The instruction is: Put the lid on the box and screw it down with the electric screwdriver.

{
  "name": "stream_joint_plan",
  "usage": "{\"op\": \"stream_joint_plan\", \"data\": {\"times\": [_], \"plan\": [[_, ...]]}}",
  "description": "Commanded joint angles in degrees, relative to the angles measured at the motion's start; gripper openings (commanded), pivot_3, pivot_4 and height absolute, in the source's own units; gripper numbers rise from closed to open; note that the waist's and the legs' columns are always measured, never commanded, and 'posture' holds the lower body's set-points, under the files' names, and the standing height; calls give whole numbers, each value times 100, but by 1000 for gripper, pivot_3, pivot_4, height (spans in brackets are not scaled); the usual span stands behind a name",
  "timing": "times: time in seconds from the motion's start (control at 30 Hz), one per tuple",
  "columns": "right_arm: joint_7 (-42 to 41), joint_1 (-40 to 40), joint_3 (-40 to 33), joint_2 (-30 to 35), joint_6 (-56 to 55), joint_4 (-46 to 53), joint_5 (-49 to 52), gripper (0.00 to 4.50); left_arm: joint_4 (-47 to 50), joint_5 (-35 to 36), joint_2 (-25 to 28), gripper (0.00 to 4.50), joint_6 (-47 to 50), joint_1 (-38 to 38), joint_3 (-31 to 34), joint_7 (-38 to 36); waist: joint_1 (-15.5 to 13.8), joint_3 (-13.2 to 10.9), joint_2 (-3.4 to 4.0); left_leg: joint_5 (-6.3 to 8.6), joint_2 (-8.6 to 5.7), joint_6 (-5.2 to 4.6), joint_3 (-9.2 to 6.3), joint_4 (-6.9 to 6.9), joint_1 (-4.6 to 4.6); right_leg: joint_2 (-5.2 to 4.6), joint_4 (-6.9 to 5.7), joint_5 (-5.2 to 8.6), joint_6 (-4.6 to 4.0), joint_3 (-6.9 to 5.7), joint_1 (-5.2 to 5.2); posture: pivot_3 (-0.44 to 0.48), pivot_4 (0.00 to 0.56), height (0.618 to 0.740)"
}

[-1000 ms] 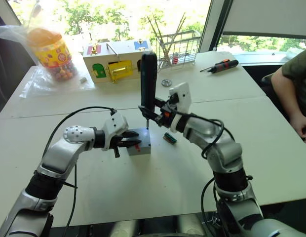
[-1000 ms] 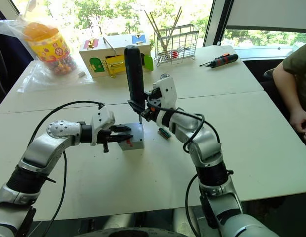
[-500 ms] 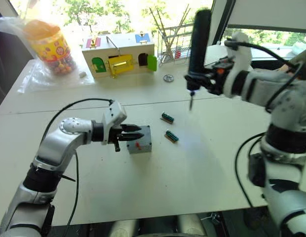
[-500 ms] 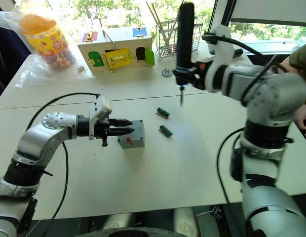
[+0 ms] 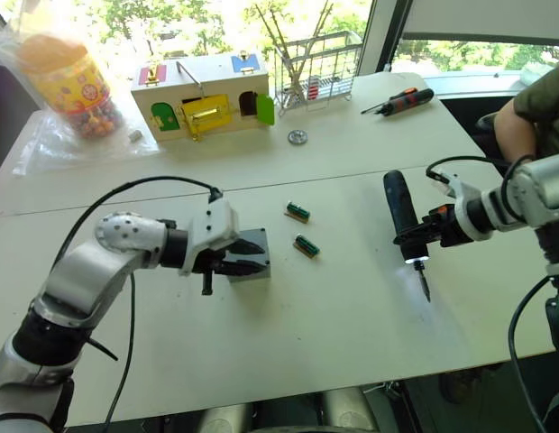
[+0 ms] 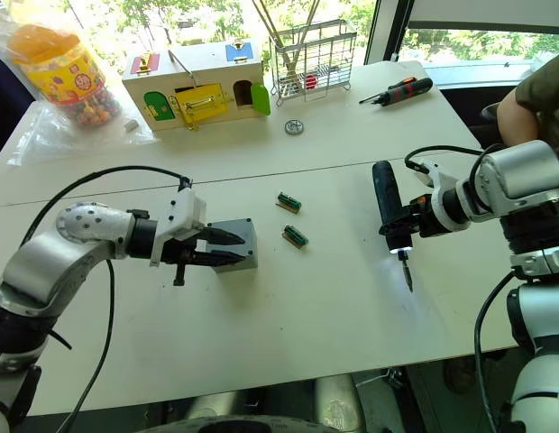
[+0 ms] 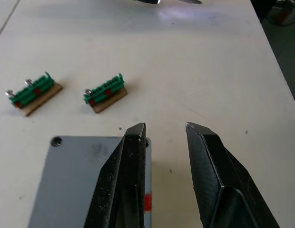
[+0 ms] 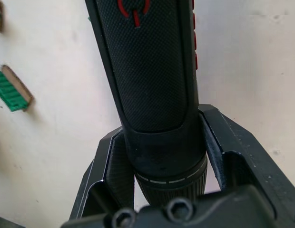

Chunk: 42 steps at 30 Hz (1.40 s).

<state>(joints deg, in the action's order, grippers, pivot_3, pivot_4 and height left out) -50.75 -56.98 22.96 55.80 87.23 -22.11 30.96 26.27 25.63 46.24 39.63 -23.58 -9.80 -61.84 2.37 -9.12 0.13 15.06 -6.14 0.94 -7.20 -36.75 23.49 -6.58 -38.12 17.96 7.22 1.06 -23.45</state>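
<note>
Judging by the lid (image 7: 85, 175) sitting flush on the box (image 6: 233, 245), fastening looks finished. The left end effector (image 6: 233, 248) rests narrowly parted over it; the right end effector (image 6: 407, 223) grips the electric screwdriver (image 6: 388, 212) low over the counter (image 6: 288, 316), well apart.

A white tabletop (image 5: 352, 325) carries a grey box (image 5: 252, 262) near its middle, with two small green connectors (image 5: 297, 212) (image 5: 306, 245) beside it. Along the far edge lie a candy jar (image 5: 63, 86), a wooden latch box (image 5: 203, 90), a wire rack (image 5: 316, 68), a washer (image 5: 297, 137) and a hand screwdriver (image 5: 401, 101).
</note>
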Motion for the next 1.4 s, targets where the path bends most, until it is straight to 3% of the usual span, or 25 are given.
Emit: {"op": "stream_joint_plan", "data": {"times": [0.03, 0.43, 0.5, 0.67, 0.93, 1.13, 1.23, 1.3, 1.4], "plan": [[-501, -403, 361, 18, -402, -310, -307, 1720, 244, -105, 106, 1299, -75, 156, 27, 129, -13, -13, -8, 0, 0, 0, -1, -3, 2, 0, 0, 0, 0, 0, 0, 0, 150, 740], [-1498, -848, 1278, -472, -1038, -1398, -1269, 1720, 357, -131, 106, 1299, -49, 478, 100, 436, -115, -14, -9, 3, -2, 0, -7, -28, 6, 2, -2, -1, 0, -4, 7, 0, 150, 740], [-1593, -858, 1299, -491, -1095, -1430, -1391, 2763, 290, -125, 132, 1360, -71, 482, 138, 433, -134, -14, -9, 3, -2, 0, -7, -33, 5, 3, -4, -2, 0, -4, 9, 0, 150, 740], [-1789, -869, 1261, -503, -1249, -1434, -1618, 4482, -48, -160, 130, 1360, -181, 388, 183, 414, -154, -11, -15, 3, -2, 0, -8, -38, 3, 3, -4, -3, 0, -5, 15, 0, 150, 740], [-1779, -988, 782, -462, -1335, -1356, -1719, 4482, -568, -181, 148, 1360, -353, 155, 242, 345, -159, -11, -14, 3, -4, 0, -8, -37, 3, 0, -3, -4, 1, -6, 14, 0, 150, 740], [-1828, -1053, -183, -182, -2328, 407, -1511, 4482, -1060, -189, 349, 1360, -306, 167, 883, 568, -127, -14, -9, 3, -1, 1, -7, -30, 6, 4, -10, -4, 2, -9, 0, 0, 150, 740], [-1748, -581, -657, -176, -2655, 1581, -1314, 4482, -1087, -77, 338, 1360, -179, 255, 1109, 702, -139, -13, -12, 4, 3, 1, -9, -24, 6, 7, -10, -4, 2, -10, -3, 0, 150, 740], [-1418, 239, -1066, -434, -2580, 2831, -978, 4482, -1151, -54, 239, 1360, -161, 415, 1334, 906, -166, -2, -30, 4, 3, 1, -16, -24, 6, 6, -7, -4, 3, -13, 3, 0, 150, 740], [-840, 2040, -1021, -944, -3028, 4933, -761, 4482, -1252, -222, 36, 1360, -144, 658, 1387, 1313, -218, 7, -49, 5, 0, 1, -38, -37, 5, 6, -3, -4, 3, -20, 22, 0, 150, 740]]}}
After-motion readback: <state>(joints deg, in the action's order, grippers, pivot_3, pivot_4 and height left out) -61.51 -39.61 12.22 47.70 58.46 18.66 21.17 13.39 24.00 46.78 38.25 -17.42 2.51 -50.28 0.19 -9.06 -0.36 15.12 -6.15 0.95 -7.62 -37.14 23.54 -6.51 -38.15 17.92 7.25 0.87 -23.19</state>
